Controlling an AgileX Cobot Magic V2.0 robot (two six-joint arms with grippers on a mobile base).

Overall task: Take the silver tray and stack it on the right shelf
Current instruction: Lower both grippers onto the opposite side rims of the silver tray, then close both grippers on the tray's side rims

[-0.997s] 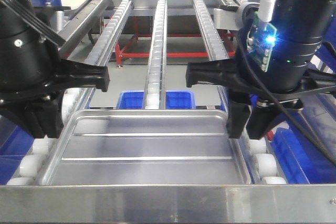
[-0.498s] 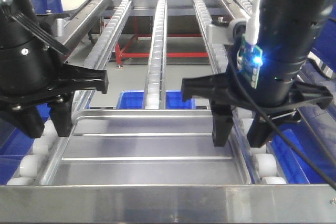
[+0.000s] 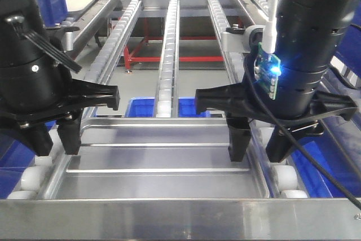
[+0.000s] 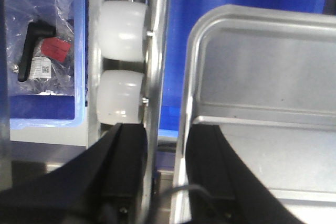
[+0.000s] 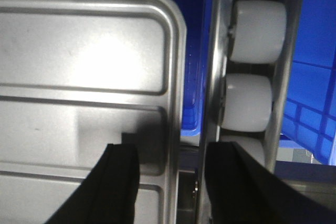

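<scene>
Front view, tray: the silver tray (image 3: 163, 162) is lying flat across the rails of the middle shelf (image 3: 168, 55), just behind the front bar (image 3: 169, 218), its 2 floor ridges running side to side.
Front view, tools: the left gripper (image 3: 56, 139) is hanging at the tray's left rim and the right gripper (image 3: 258, 148) at its right rim, each with its jaws spread.
Front view, below: blue bins (image 3: 194, 106) are showing through the rails.
Left wrist view, tool: the left gripper (image 4: 165, 174) is standing open. 1 finger is reaching over the tray floor and the other is sitting outside by the rollers (image 4: 123, 30), with the rim unclamped in the gap.
Left wrist view, aside: a plastic bag (image 4: 39, 51) holding a black handle is lying beyond the rail.
Right wrist view, tool: the right gripper (image 5: 176, 182) is also standing open. 1 finger is shadowing the tray floor and the other is sitting beside the rollers, pinching nothing.
Right wrist view, tray: its rounded corner is lying close beside the rail, apart from the rollers.
Handling: the tray is looking thin, stiff and fairly light. The polished metal is probably making it slippery and loud if dropped.
Hold: the 2 short side rims are looking like the best places to grip, 1 gripper to each, pinched evenly so the tray is not tilting.
</scene>
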